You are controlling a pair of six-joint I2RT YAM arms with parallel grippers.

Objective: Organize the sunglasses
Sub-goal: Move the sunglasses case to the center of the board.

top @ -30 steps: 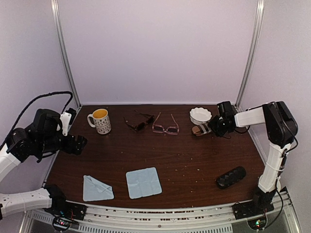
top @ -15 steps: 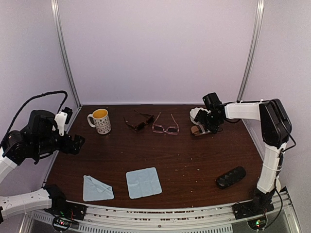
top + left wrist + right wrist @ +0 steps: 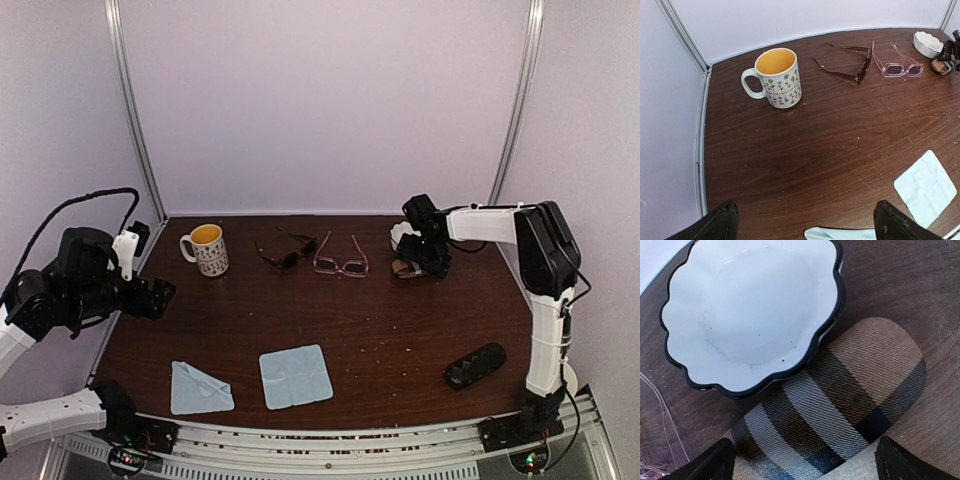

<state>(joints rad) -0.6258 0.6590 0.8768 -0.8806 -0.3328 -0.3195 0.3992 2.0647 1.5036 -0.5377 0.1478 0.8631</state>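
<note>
1. The dark sunglasses [image 3: 287,250] and the pink glasses [image 3: 341,258] lie just beside each other at the back middle of the table [image 3: 400,330]. Their arms are unfolded; the pink pair's point toward the back wall, the dark pair's left and slightly back.
2. The pink front runs roughly left to right; the dark one runs steeply diagonal, from front left to back right.
3. The right gripper [image 3: 430,255] is the nearer one. It hangs over the tan case [image 3: 840,400], beside the bowl [image 3: 750,315], with its jaws wide apart and clamped on nothing.
4. The pink pair lies to that gripper's left, the dark pair just beyond it.
5. The left gripper [image 3: 155,295] sits at the left edge, well apart from both pairs, past the mug [image 3: 776,77]. Its jaws are spread and empty.
6. A reach from the right would likely meet the pink pair first, with the jaws closing front to back across the frame.
7. The black case [image 3: 475,365] and two cloths [image 3: 296,376] lie nearer the bases.
</note>
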